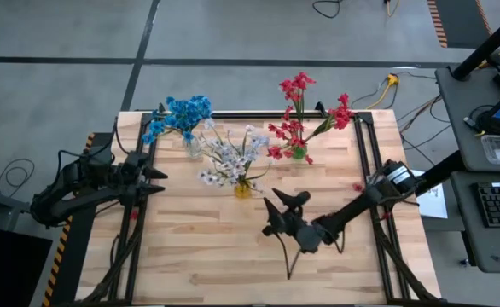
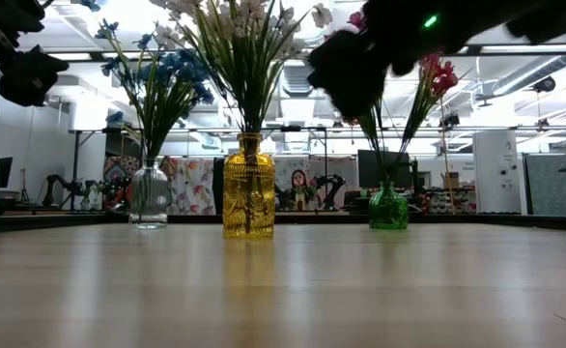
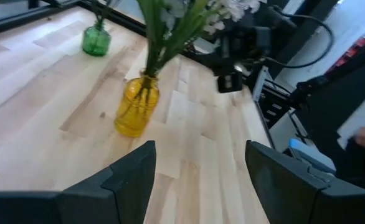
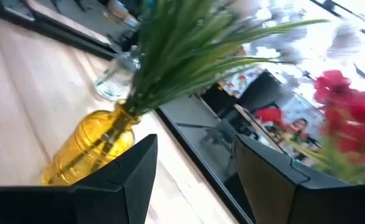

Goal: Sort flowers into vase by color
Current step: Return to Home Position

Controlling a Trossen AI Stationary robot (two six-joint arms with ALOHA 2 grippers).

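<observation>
Standing in separate vases (image 2: 388, 208) were blue, white and red flowers (image 1: 229, 153). Right fingers (image 4: 129, 171), apart, were held near the yellow vase (image 2: 248, 188), which could be tipped if stems were snagged; left fingers (image 3: 132, 174) were apart at the counter (image 1: 216, 264) edge

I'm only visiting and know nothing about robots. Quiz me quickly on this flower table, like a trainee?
1. True or false: the white-blossomed artificial flowers stand in the yellow glass vase.
2. The red-blossomed flowers stand in: A) clear glass vase B) small green glass vase C) yellow vase.
3. Fill in: the left hand and the right hand are both ___.
Key: 1 true; 2 B; 3 open.
</observation>
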